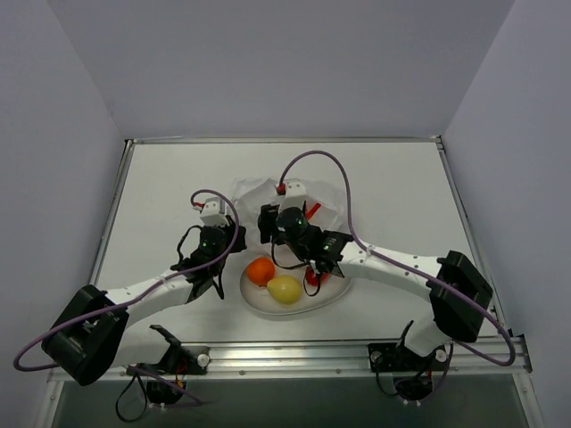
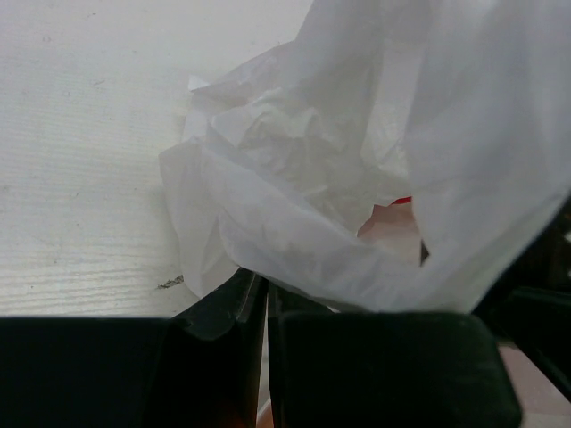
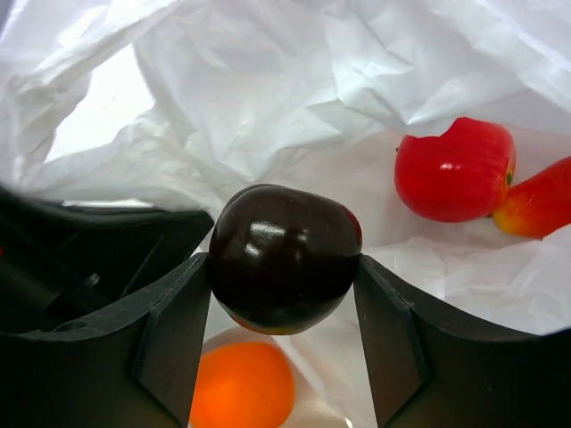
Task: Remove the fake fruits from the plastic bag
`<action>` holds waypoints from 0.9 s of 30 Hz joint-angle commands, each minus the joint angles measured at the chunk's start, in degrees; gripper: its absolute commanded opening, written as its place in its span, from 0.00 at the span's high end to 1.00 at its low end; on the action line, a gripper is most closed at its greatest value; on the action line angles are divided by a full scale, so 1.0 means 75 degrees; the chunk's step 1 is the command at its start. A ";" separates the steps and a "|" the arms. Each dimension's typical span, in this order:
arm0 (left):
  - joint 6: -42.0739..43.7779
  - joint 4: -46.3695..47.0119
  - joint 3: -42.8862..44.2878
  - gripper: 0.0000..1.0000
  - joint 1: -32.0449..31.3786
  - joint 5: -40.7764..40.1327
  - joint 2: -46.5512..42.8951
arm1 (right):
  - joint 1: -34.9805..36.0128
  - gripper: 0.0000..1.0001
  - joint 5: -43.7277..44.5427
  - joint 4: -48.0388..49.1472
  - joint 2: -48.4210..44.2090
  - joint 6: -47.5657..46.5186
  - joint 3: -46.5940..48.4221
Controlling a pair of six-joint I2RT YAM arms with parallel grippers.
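R end effector [image 3: 284,299] is clamped on the plum [image 3: 284,254], one finger each side, fruit clear of the plastic; L end effector [image 2: 265,308] is pinched tight on the near edge of the bag [image 2: 357,178], film bunched and pulled up from between its fingers. White worktop [image 1: 152,196] carries everything. Bag [image 1: 252,190] lies crumpled mid-worktop, just behind the plate [image 1: 268,308] and touching its far rim, w/ both wrists over it, L arm at its left side, R arm reaching in across the plate from the right. In R wrist view the bag [image 3: 268,89] fills the background, mouth gaping. Plate is white, oval, near edge of worktop between the two arms. On it: orange [image 1: 260,270] at left and yellow fruit [image 1: 285,289] just beside it, toward the front; a red bit at the plate's right is partly under the R arm, can't tell which fruit. Red fruit [image 3: 455,169] and red-orange fruit [image 3: 540,201] lie touching on the bag's film, right of the plum. Orange [image 3: 241,388] shows below the plum in that view. Small red patch peeks through the bag's fold in L wrist view.
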 commanded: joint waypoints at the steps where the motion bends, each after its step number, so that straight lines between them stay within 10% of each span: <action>1: 0.0116 0.0287 0.0251 0.98 0.0063 -0.0072 0.0002 | 0.0286 0.67 -0.0446 -0.0387 -0.0775 -0.0053 -0.0488; 16: 0.0104 0.0276 0.0251 0.98 0.0063 0.0010 -0.0080 | 0.1271 0.66 -0.0809 -0.3763 -0.4527 0.1657 -0.2773; 25: 0.0081 0.0276 0.0239 0.98 0.0074 0.0046 -0.0127 | 0.1283 0.66 -0.0892 -0.3916 -0.3628 0.2068 -0.3080; 27: 0.0081 0.0276 0.0228 0.98 0.0074 0.0080 -0.0139 | 0.1283 0.53 -0.0810 -0.3927 -0.3463 0.2045 -0.2986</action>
